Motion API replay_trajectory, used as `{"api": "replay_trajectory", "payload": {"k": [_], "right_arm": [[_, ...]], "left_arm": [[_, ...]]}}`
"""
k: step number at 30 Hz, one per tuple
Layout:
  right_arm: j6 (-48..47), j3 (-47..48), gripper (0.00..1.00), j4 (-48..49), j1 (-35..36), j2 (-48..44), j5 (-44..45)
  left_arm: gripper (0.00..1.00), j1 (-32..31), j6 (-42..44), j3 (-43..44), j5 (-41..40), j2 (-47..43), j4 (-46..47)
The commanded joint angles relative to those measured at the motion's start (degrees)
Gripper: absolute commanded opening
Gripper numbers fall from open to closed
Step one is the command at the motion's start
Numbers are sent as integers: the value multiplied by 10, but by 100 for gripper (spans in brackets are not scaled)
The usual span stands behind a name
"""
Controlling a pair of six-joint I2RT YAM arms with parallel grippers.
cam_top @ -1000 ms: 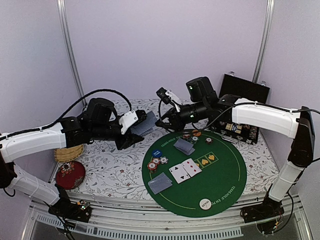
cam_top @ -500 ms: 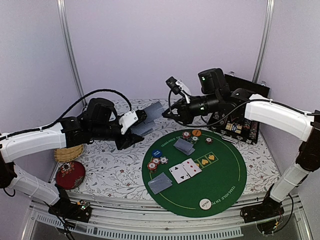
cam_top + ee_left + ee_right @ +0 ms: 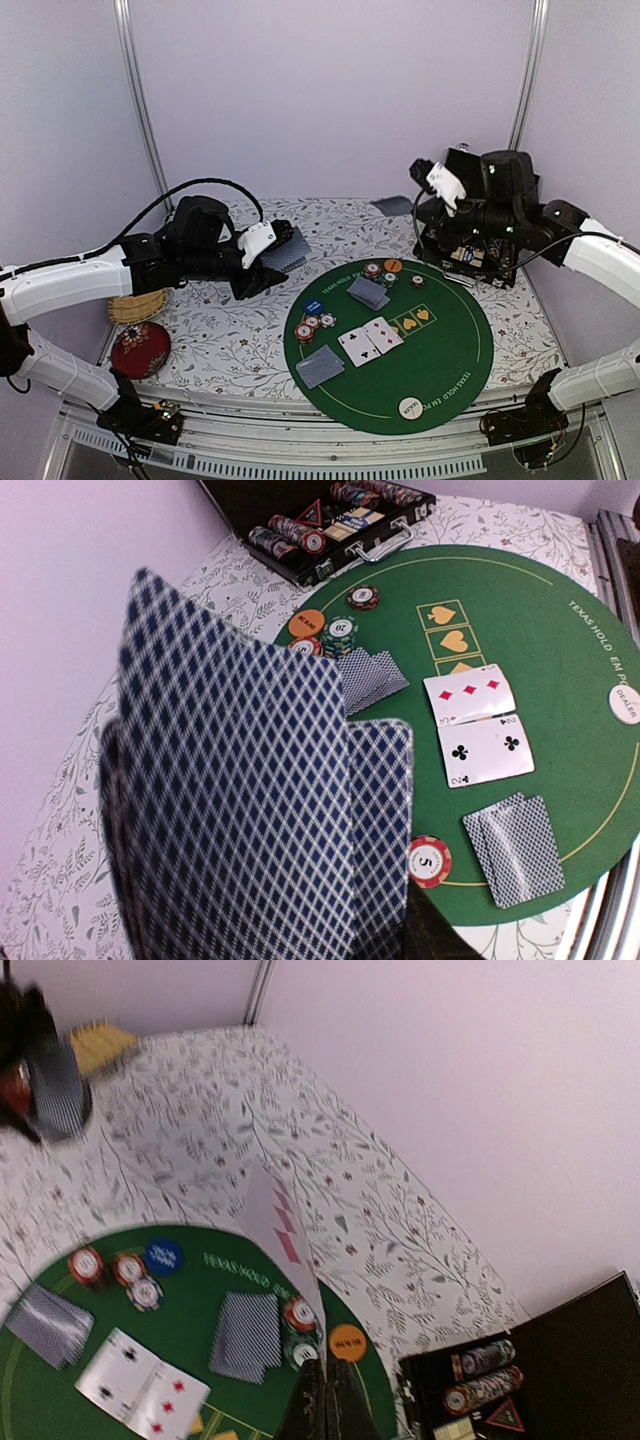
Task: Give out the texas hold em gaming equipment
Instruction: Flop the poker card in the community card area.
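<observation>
My left gripper [image 3: 272, 258] is shut on a deck of playing cards [image 3: 291, 251] held above the flowered cloth, left of the green mat [image 3: 450, 350]. In the left wrist view the deck's blue-checked backs [image 3: 250, 800] hide the jaws. My right gripper [image 3: 416, 208] hangs high at the back right, shut on a single card [image 3: 393, 206]. In the right wrist view that card is a red diamond card [image 3: 283, 1225]. On the mat lie two face-up cards [image 3: 370, 340], two face-down pairs [image 3: 368, 292] [image 3: 320, 366], chip stacks [image 3: 312, 325] [image 3: 383, 271], and blue [image 3: 315, 305], orange [image 3: 393, 265] and white [image 3: 409, 407] discs.
An open black case [image 3: 485, 262] holding chip rows stands at the mat's far right edge, below my right arm. A red round cushion [image 3: 140, 350] and a straw basket [image 3: 138, 305] sit at the left, under my left arm.
My right arm has drawn away from the deck, swinging right and up with the single card. The left arm and its deck have stayed still.
</observation>
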Motion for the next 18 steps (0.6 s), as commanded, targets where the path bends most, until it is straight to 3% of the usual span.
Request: {"api": "replay_trajectory", "payload": {"k": [1,9,18], "right_arm": [[-198,-123,2,51,1,19,138],[-349,-246,1,233,-2,88,120],[-469,-331,1,247,-3,116,67]], "left_arm": [[45,0,0,0,3,2,10],[45,-3,-1,1,9,-2,10],[45,-5,0,-1,7,-4,11]]}}
